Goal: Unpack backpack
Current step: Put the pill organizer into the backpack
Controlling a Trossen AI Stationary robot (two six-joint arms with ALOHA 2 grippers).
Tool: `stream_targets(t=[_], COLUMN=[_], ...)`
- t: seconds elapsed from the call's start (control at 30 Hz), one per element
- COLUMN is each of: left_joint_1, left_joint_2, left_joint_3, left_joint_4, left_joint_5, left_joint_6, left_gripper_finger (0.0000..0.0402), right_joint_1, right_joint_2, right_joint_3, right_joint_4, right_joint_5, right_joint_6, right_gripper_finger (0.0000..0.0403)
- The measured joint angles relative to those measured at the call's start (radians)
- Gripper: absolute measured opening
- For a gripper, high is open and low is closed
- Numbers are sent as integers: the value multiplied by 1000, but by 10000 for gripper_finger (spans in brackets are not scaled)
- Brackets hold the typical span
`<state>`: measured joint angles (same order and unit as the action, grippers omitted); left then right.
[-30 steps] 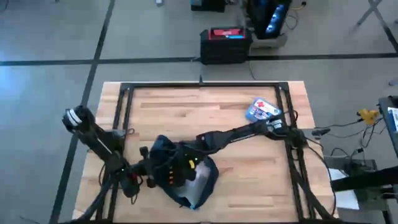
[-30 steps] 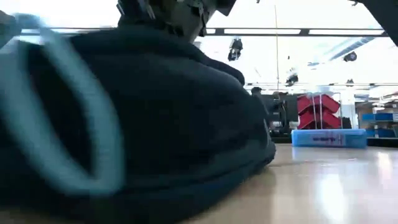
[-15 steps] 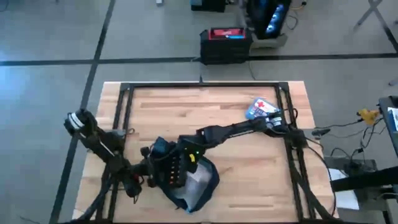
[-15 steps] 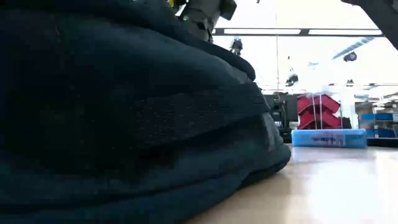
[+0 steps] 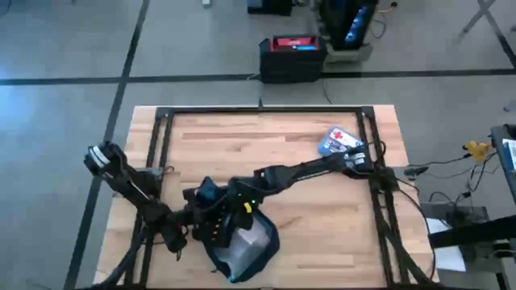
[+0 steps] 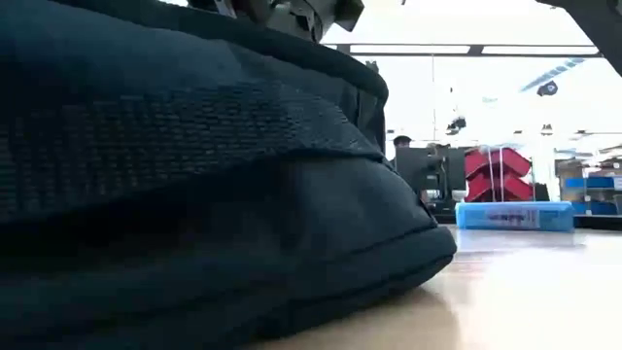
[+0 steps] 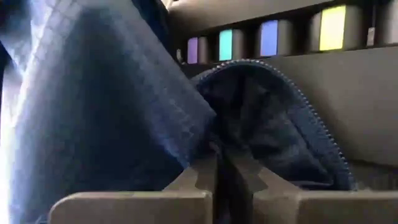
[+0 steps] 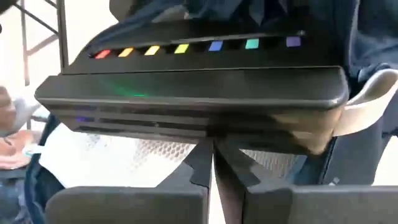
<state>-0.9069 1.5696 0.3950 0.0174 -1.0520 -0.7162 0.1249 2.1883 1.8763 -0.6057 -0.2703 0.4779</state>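
Left end effector [image 7: 216, 180] pinches the backpack [image 5: 234, 242] fabric at seven o'clock; right end effector [image 8: 212, 163] closed beside the left one; small box [image 5: 340, 141] at two o'clock

Backpack [image 5: 238, 242] is lying at the desk's [image 5: 306, 234] 7 o'clock, near the front edge. Left gripper [image 5: 197, 228] is sitting at its 9 o'clock side, right gripper [image 5: 234, 211] at its 12 o'clock. Small box [image 5: 339, 141] is resting well apart at the desk's 2 o'clock.
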Motion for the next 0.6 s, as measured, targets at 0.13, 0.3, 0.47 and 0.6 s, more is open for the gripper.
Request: stream_targets(t=[0.13, 0.3, 0.47, 0.6], left_joint_1=[2, 3, 4, 5], left_joint_2=[0, 0, 0, 0], left_joint_3=[0, 0, 0, 1], left_joint_4=[2, 0, 0, -2], left_joint_5=[-8, -12, -13, -24], left_joint_6=[0, 0, 0, 0], left_gripper_finger=[0, 0, 0, 0], right_joint_1=[-8, 7, 18, 18], right_joint_2=[0, 0, -4, -2], right_joint_3=[-2, 2, 42, 51], right_joint_4=[-83, -95, -92, -33], right_joint_5=[9, 8, 8, 5], right_joint_6=[28, 31, 21, 20], right_gripper_finger=[0, 0, 0, 0])
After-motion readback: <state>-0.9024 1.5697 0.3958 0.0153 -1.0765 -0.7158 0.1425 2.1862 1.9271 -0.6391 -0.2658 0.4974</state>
